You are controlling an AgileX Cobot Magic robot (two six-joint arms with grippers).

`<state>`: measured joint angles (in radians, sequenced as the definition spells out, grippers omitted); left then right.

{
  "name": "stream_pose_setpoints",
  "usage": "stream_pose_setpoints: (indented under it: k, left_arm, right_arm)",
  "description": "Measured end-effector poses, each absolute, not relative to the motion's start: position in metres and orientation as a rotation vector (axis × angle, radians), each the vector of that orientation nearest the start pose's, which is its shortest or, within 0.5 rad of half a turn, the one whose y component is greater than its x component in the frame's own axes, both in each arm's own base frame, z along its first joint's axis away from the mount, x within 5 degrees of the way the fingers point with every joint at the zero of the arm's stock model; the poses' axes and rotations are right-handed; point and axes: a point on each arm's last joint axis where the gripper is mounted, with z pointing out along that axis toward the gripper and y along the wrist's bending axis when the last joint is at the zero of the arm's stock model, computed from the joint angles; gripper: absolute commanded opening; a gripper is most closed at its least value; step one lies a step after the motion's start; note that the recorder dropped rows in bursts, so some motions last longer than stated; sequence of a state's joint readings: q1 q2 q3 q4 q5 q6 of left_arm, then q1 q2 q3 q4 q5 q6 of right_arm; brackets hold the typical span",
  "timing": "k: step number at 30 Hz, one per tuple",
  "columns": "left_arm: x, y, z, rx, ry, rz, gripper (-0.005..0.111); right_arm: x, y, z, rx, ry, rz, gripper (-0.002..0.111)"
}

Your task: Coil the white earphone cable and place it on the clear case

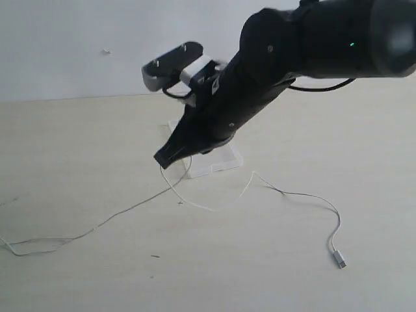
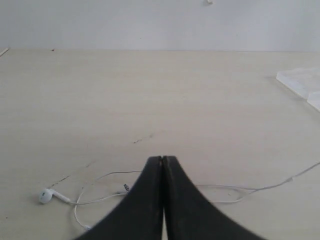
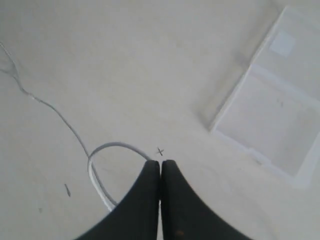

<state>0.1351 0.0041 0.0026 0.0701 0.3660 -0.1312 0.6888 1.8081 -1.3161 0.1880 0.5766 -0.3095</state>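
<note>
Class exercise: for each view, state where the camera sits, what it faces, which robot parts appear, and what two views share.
Exterior: off the arms, looking obliquely down on the table; shows the right arm and right pincer.
Left wrist: mounted behind the left pincer, low, facing along the table; shows that pincer shut.
Right wrist: mounted behind the right pincer, facing steeply down; shows it shut on the white earphone cable.
Shared: both wrist views show the clear case.

You see a pale wood-grain tabletop (image 1: 78, 143) meeting a plain white wall (image 1: 65, 39). Note one small dark speck (image 1: 155, 256) and a tiny cross mark (image 3: 160, 151) on the tabletop.
</note>
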Motion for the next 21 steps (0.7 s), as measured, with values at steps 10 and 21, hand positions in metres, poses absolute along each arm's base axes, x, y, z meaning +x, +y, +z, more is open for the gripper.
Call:
stream_pose_setpoints:
  k: [10,21]
  left_arm:
    - [0.052,0.009,0.179,-0.203,1.845,0.071,0.000]
    - [0.052,0.009,0.179,-0.203,1.845,0.071,0.000]
  right_arm:
    - [0.269,0.235,0.331,-0.986,2.061,0.420,0.000]
    - [0.225,0.199,0.421,-0.881,1.769,0.469,0.000]
